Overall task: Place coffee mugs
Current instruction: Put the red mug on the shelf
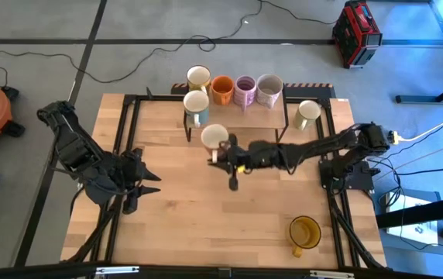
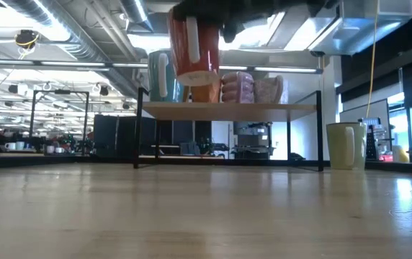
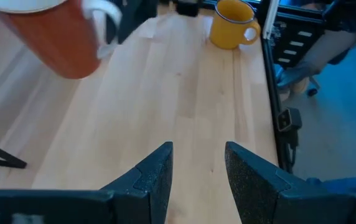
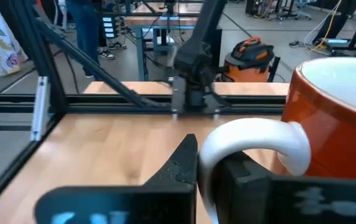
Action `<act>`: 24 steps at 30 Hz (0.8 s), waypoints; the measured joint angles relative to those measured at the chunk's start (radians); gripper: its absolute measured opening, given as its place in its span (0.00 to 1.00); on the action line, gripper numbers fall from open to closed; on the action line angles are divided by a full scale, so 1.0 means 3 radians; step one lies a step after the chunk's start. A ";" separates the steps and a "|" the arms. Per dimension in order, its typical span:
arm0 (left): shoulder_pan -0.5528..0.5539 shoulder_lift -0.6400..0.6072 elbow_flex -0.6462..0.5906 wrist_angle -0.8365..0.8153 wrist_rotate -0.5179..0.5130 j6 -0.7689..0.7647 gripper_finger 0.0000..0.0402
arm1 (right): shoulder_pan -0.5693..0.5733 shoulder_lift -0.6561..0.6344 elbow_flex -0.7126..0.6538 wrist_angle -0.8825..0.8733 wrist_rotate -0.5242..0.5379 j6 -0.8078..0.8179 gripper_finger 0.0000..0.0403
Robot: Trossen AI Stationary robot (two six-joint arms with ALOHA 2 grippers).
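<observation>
Above the pale wooden table point(image 1: 206, 225), right gripper point(image 4: 206, 163) pinches glossy orange-red mug point(image 4: 333, 118) by its white loop handle.

The near half of the table point(image 1: 206, 225) lies bare wood, broken only by an amber mug point(image 1: 304, 232) near the right front corner. Toward the back, a raised shelf point(image 1: 241, 115) carries mugs in a row, with an open gap beneath it. The right arm point(image 1: 307, 151) stretches across mid-table, and a pale mug point(image 1: 307, 114) stands just right of the shelf.
</observation>
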 joint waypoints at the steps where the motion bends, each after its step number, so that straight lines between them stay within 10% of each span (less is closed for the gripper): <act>1: 0.0001 0.0000 0.0000 0.0000 -0.0020 0.0007 0.35 | -0.0070 -0.0012 0.0000 -0.0006 -0.0081 -0.0037 0.02; 24: 0.0279 0.0001 -0.0001 0.0024 -0.0193 -0.0042 0.35 | -0.1062 -0.0139 0.0000 -0.0208 -0.1272 -0.0284 0.02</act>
